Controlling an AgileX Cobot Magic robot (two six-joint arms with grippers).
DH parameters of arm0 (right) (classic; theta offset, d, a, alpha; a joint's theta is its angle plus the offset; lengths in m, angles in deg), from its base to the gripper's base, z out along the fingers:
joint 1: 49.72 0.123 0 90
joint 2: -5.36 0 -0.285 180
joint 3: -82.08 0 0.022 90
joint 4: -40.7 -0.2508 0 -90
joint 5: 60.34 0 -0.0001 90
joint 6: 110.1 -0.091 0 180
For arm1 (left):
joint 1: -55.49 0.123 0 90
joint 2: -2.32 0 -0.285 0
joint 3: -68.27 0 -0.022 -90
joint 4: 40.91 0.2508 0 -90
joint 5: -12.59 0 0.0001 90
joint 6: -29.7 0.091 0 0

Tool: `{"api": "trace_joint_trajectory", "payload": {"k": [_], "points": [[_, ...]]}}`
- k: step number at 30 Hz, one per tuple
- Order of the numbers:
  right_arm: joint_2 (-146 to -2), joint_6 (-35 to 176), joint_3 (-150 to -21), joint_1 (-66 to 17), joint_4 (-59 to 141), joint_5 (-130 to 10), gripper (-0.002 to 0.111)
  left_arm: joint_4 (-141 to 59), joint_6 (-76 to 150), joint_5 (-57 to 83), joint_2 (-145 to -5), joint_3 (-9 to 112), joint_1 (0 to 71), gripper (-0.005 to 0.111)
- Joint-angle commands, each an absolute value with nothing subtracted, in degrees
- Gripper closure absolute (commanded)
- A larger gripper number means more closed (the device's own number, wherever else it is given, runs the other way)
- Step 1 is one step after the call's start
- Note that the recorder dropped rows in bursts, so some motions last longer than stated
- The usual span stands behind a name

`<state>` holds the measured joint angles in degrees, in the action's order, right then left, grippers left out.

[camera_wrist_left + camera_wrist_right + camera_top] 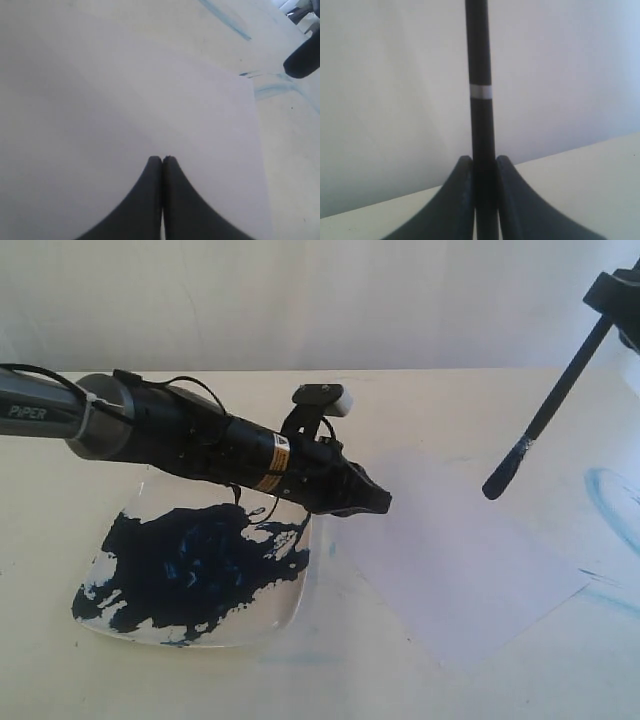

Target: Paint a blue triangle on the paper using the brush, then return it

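The white paper (470,550) lies flat on the table right of centre; its face is blank and the blue triangle is not in view. My right gripper (612,292) at the upper right is shut on the black handle of the brush (550,405), which slants down-left. Its stained tip hangs high above the table. In the right wrist view the brush (481,75) runs straight out between the fingers of the right gripper (480,161). My left gripper (378,503) is shut and empty, hovering at the paper's left edge. In the left wrist view, the left gripper (162,158) has the paper (125,100) beneath it.
A square white plate (288,608) smeared with dark blue paint sits at the left under my left arm. Pale blue curved smears (608,502) mark the table right of the paper. A plain wall stands behind the table.
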<state>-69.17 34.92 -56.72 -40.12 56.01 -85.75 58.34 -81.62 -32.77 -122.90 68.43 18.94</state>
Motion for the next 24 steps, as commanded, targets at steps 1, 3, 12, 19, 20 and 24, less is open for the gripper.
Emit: {"api": "trace_joint_trajectory", "payload": {"k": [1,3,12,19,20,24], "points": [[-71.2,35.25,-56.62,-40.57,55.72,-87.92,0.108,59.04,-82.69,-34.49,-124.42,69.86,19.42,0.107],[-71.56,35.25,-56.62,-40.57,55.72,-88.2,0.108,59.04,-83.65,-36.21,-124.76,69.97,20.85,0.107],[-71.56,35.25,-56.62,-40.57,55.84,-89.0,0.108,59.04,-85.48,-51.86,-125.98,77.77,26.84,0.107],[-71.56,35.25,-56.62,-40.57,55.84,-88.75,0.108,59.04,-73.52,-53.43,-126.05,85.01,27.88,0.107],[-71.56,35.25,-56.62,-40.57,55.84,-88.75,0.108,59.04,-70.61,-53.29,-126.05,85.56,28.29,0.107],[-71.56,35.25,-56.62,-40.57,55.84,-88.75,0.108,59.04,-63.32,-45.45,-125.5,85.81,30.26,0.107]]}}
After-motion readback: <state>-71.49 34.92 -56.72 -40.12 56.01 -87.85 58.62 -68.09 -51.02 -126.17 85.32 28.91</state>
